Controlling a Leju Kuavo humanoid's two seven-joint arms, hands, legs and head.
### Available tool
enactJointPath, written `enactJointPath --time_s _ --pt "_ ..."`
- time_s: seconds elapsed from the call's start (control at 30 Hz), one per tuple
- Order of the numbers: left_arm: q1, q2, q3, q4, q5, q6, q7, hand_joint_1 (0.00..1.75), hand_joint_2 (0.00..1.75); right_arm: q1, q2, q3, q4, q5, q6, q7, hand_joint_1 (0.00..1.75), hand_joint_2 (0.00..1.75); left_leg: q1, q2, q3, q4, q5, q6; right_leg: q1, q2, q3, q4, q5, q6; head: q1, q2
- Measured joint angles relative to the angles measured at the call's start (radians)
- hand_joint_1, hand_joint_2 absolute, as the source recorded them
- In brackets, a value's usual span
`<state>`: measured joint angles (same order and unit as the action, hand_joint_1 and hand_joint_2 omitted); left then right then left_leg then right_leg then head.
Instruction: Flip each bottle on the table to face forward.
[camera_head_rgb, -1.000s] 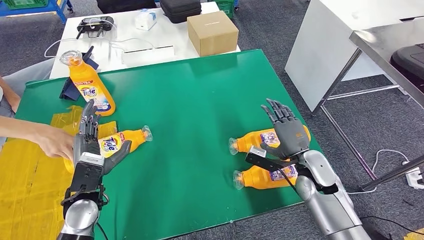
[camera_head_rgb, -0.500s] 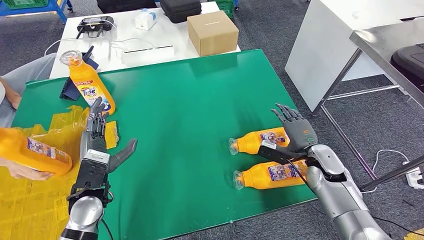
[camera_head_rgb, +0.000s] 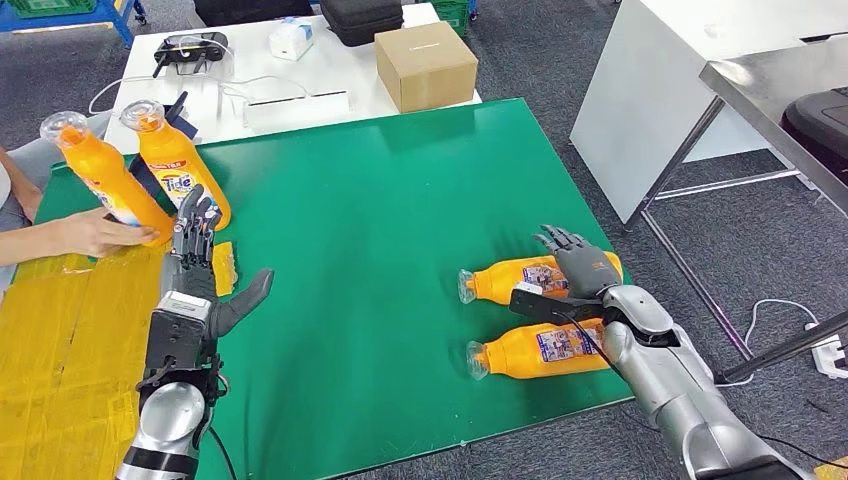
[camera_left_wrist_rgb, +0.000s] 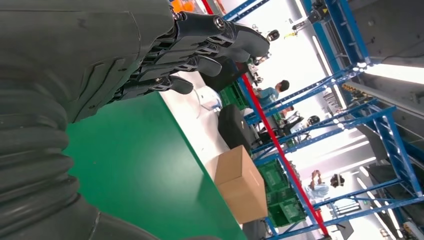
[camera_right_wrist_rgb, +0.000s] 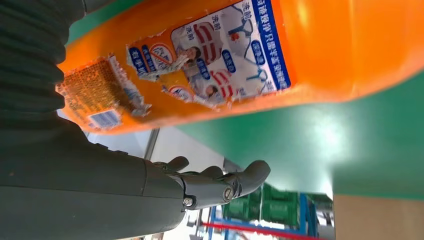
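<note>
Green table (camera_head_rgb: 400, 200) fronts a white desk (camera_head_rgb: 330, 70); left hand (camera_head_rgb: 200, 265) and right hand (camera_head_rgb: 580, 265) spread, holding nothing.

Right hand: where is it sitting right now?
In the head view the right hand is low at the green table's right edge, fingers spread over the farther lying bottle, with the nearer lying bottle beside its wrist.

I logged a bright green table top (camera_head_rgb: 380, 200) with yellow sheeting (camera_head_rgb: 60, 340) at its left edge. All four bottles were orange: two lying bottles (camera_head_rgb: 530, 280) with blue-and-white labels, a standing bottle (camera_head_rgb: 185, 170) with a blue, white and red label, and a held bottle (camera_head_rgb: 105, 180). Both hands, left hand (camera_head_rgb: 195, 265) and right hand (camera_head_rgb: 585, 265), were dark grey on silver arms. A tan cardboard box (camera_head_rgb: 425, 65) sat on a white table (camera_head_rgb: 290, 70).
</note>
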<state>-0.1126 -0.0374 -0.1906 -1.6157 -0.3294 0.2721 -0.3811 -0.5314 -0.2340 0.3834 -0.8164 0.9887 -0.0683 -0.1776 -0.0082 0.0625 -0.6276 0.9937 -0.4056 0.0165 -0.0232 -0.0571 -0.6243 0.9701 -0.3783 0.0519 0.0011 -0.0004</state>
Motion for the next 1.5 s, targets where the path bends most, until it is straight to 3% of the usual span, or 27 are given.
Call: enactJointPath --time_s 0.5,0.53,0.63,0.67,0.8,1.0,1.33,1.5 --pt "-0.027 0.000 -0.018 0.007 0.020 0.001 -0.008 0.00 1.75 -0.117 0.032 0.066 0.204 0.012 0.065 0.031 0.04 1.75 0.000 0.000 0.000 0.000 0.001 0.001 0.000 0.000 0.000 0.000 0.000 0.000 0.000 0.000" --pt "-0.029 0.000 -0.018 0.009 0.023 0.001 -0.008 0.00 1.75 -0.123 0.033 0.071 0.213 0.014 0.075 0.039 0.25 1.75 0.000 0.000 0.000 0.000 0.001 0.001 0.000 0.000 0.000 0.000 0.000 0.000 0.000 0.000" --pt "-0.033 0.000 -0.023 0.016 0.032 0.003 -0.008 0.00 1.75 -0.149 0.035 0.089 0.249 0.025 0.106 0.072 1.26 1.75 0.000 0.000 0.000 0.000 0.001 0.001 0.000 0.000 0.000 0.000 0.000 0.000 0.000 0.000" --pt "-0.033 0.000 -0.024 0.018 0.034 0.004 -0.008 0.00 1.75 -0.157 0.035 0.096 0.260 0.030 0.113 0.083 1.42 1.75 0.000 0.000 0.000 0.000 0.001 0.001 0.000 0.000 0.000 0.000 0.000 0.000 0.000 0.000" --pt "-0.035 0.000 -0.025 0.027 0.043 0.004 -0.008 0.00 1.75 -0.177 0.036 0.121 0.293 0.049 0.110 0.123 1.63 1.75 0.000 0.000 0.000 0.000 0.001 0.001 0.000 0.000 0.000 0.000 0.001 0.001 0.000 0.000" --pt "-0.036 0.000 -0.028 0.036 0.046 0.003 -0.002 0.00 1.75 -0.195 0.044 0.151 0.313 0.077 0.079 0.178 1.68 1.75 0.000 0.000 0.000 0.000 0.001 0.001 0.000 0.000 0.000 0.000 0.001 0.001 0.000 0.000" --pt "-0.035 0.000 -0.029 0.036 0.046 0.002 0.002 0.00 1.75 -0.201 0.047 0.168 0.317 0.084 0.062 0.194 1.75 1.75 0.000 0.000 0.000 0.000 0.001 0.001 0.000 0.000 0.000 0.000 0.001 0.001 0.000 0.000" --pt "-0.030 0.000 -0.028 0.034 0.039 -0.018 0.020 0.00 1.75 -0.182 0.059 0.162 0.303 0.080 -0.039 0.216 1.75 1.75 0.000 0.000 0.000 0.000 0.001 0.001 0.000 0.000 0.000 0.000 0.001 0.001 0.000 0.000"
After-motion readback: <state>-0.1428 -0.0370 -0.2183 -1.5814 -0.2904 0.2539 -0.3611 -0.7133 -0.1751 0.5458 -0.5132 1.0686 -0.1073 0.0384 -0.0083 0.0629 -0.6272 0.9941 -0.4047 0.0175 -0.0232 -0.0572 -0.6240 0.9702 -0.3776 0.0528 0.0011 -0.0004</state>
